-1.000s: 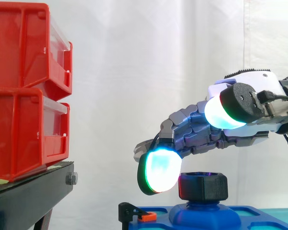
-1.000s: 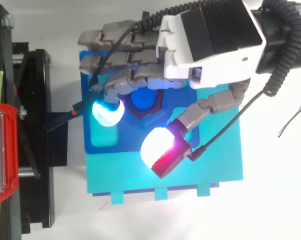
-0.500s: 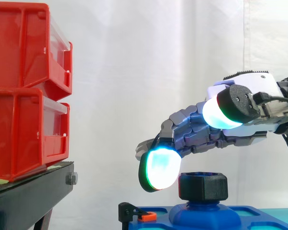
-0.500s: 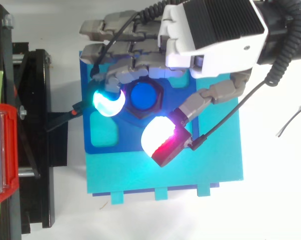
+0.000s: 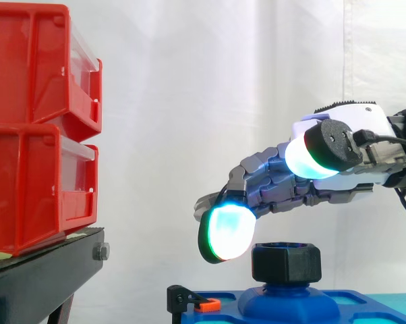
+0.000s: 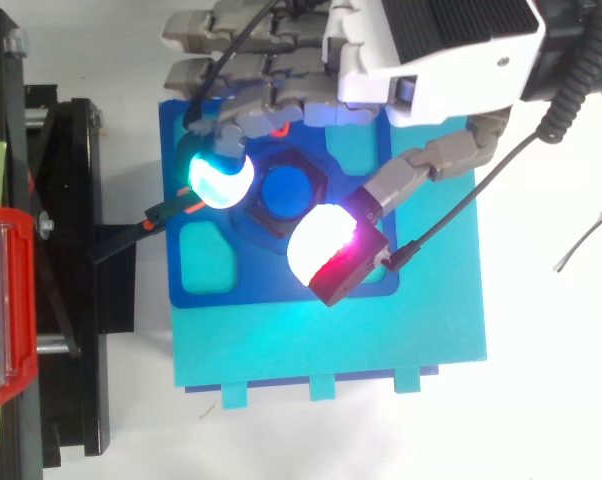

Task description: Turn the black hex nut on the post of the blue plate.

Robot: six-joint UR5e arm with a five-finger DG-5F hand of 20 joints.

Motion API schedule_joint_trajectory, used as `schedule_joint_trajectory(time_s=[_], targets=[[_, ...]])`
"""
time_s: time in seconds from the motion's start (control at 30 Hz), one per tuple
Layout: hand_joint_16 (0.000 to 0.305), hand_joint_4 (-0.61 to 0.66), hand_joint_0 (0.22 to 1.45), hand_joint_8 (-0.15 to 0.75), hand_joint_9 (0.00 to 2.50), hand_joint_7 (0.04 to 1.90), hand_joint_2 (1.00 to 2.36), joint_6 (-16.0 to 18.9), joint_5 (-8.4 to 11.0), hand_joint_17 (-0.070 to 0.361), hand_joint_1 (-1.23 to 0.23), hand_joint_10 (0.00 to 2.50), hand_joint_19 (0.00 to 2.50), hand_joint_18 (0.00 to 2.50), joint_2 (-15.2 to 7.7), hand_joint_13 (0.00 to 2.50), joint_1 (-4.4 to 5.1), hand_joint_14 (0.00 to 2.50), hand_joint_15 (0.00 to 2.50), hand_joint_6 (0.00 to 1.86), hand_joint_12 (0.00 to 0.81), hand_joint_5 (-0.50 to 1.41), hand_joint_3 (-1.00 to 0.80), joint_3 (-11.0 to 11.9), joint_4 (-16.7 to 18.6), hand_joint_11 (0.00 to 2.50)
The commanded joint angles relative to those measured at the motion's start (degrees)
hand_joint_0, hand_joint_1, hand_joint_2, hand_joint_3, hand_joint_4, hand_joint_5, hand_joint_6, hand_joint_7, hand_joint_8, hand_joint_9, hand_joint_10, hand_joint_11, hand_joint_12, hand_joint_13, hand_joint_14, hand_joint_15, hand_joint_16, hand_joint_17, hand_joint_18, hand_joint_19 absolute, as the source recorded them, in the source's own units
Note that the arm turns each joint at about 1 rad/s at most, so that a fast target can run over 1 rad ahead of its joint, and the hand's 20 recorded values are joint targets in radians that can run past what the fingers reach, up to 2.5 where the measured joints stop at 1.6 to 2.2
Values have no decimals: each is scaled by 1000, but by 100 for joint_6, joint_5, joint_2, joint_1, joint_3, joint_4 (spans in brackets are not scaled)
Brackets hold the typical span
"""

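White curtain behind the bench. Nearest the side camera, the thumb pad [image 6: 326, 255] glows well above the black hex nut [image 5: 286, 263], which sits on the blue post [image 6: 286, 190] of the blue plate [image 6: 381, 290]. Beyond the nut, a cyan fingertip [image 5: 226, 233] hangs just above its edge. The hand [image 6: 431, 50] hovers by the nut, fingers apart and holding nothing, so it is probably resetting for another twist
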Motion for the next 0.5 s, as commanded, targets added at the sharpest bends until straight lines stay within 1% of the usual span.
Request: schedule_joint_trajectory(time_s=[0.0,0.07,0.1,0.3,0.47], targets=[[50,249,504,251,202,850,1000,0,-73,113,-236,0,164,0,3,0,-13,0,0,503,355,-204,-500,0,24,0],[50,249,504,251,202,849,1000,0,-82,113,-237,0,163,0,3,0,-13,0,0,503,355,-204,-500,0,24,0],[50,247,504,251,202,849,1000,0,-82,112,-237,0,162,0,3,0,13,0,0,503,355,-204,-500,0,24,0],[50,249,504,251,202,850,1000,-9,-56,112,-238,0,162,0,-6,0,66,0,0,503,354,-204,-500,0,-2,0],[50,249,504,251,201,848,1000,0,-47,112,-239,0,163,0,3,0,137,0,0,503,354,-204,-500,0,-2,0]])
